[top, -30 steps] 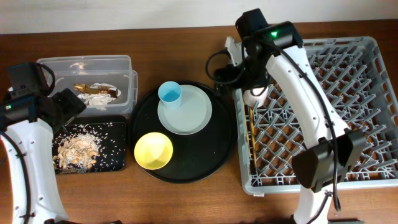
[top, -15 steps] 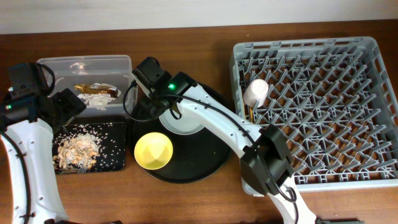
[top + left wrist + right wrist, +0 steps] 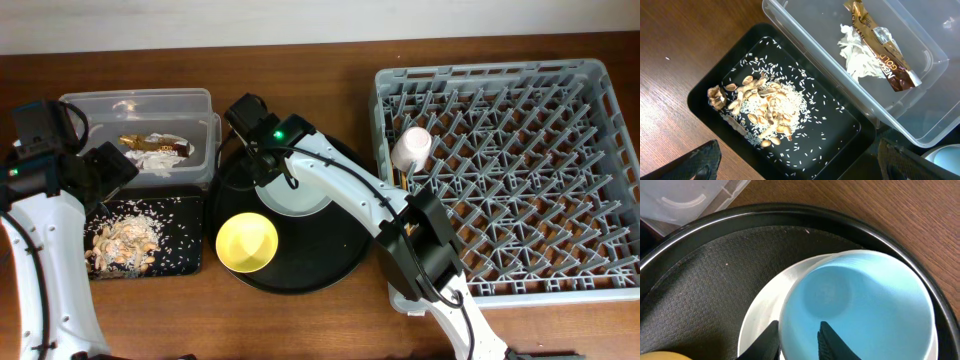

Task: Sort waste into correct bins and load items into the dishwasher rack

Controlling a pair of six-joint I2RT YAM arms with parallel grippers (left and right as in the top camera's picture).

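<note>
My left gripper [image 3: 799, 155] hangs with jaws wide over the shallow black tray [image 3: 696, 97], which holds the food scraps [image 3: 765, 112] and loose rice. Just beside it is the clear tub [image 3: 805, 30], with a gold foil wrapper [image 3: 880, 47] in it. I read "GOL" and "NE" on that; the rest is creased. My right gripper [image 3: 799, 342] straddles the rim of the light-blue cup [image 3: 855, 305], which sits on the plate [image 3: 765, 310]. Jaws are narrow, one finger inside, one outside, with a gap showing. The yellow bowl [image 3: 247, 242] is near the plate. The pink cup [image 3: 411, 148] is in the dishwasher rack [image 3: 540, 150], at its left side.
</note>
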